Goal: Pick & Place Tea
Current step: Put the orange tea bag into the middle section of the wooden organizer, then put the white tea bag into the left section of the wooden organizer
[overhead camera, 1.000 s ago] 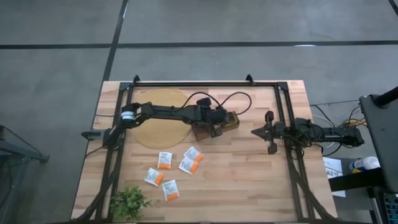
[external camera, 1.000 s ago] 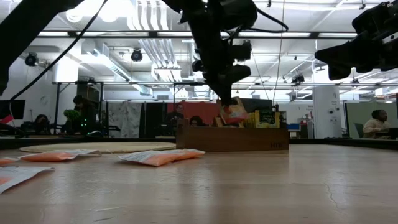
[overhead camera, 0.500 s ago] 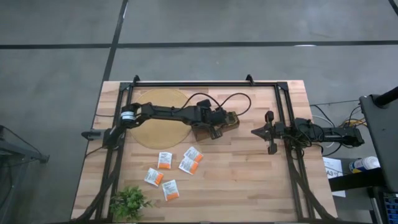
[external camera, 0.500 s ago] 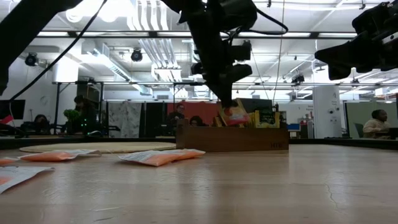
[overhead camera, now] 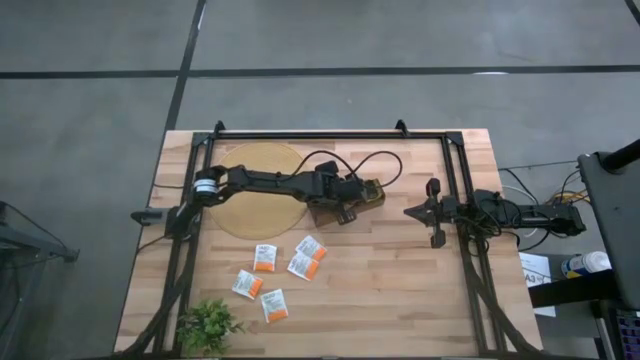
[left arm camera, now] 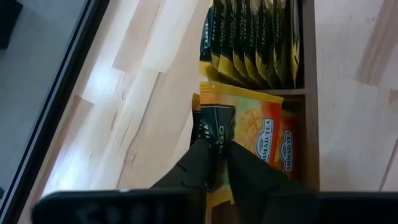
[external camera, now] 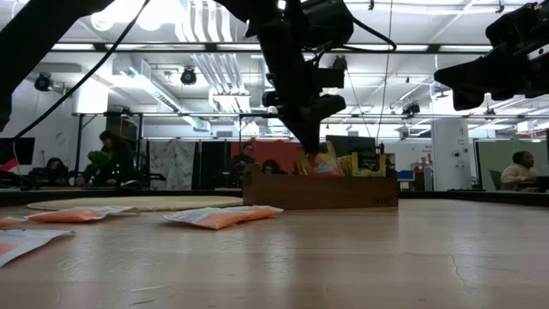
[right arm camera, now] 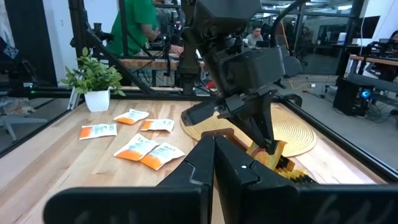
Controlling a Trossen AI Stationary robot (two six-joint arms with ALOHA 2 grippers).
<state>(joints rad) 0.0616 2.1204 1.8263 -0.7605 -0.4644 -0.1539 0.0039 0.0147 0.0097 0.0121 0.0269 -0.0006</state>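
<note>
My left gripper [overhead camera: 352,195] reaches down into the long wooden tray [overhead camera: 362,192] in the middle of the table and is starting to open on one tea sachet [left arm camera: 214,121], which has a dark face and an orange edge. Behind it, orange sachets [left arm camera: 267,134] stand in the same compartment. A row of dark green and yellow sachets [left arm camera: 255,37] fills the compartment beyond. Several white and orange sachets [overhead camera: 265,258] lie flat on the table nearer the front edge. My right gripper [overhead camera: 432,212] rests shut at the table's right side, holding nothing. My left gripper has the sachet's near end [left arm camera: 213,149] between its two fingers. The fingers slant down from the table's left side. The sachet stands on edge with its far part down in the tray compartment, against the orange sachets behind it.
A round straw mat [overhead camera: 255,190] lies under the left arm at the back left. A small leafy plant [overhead camera: 208,325] stands at the front left corner. A black frame [overhead camera: 455,180] runs round the table. People sit in the room beyond.
My left gripper has tipped slightly downward over the tray. The sachet between its fingers has sunk a little deeper into the compartment.
</note>
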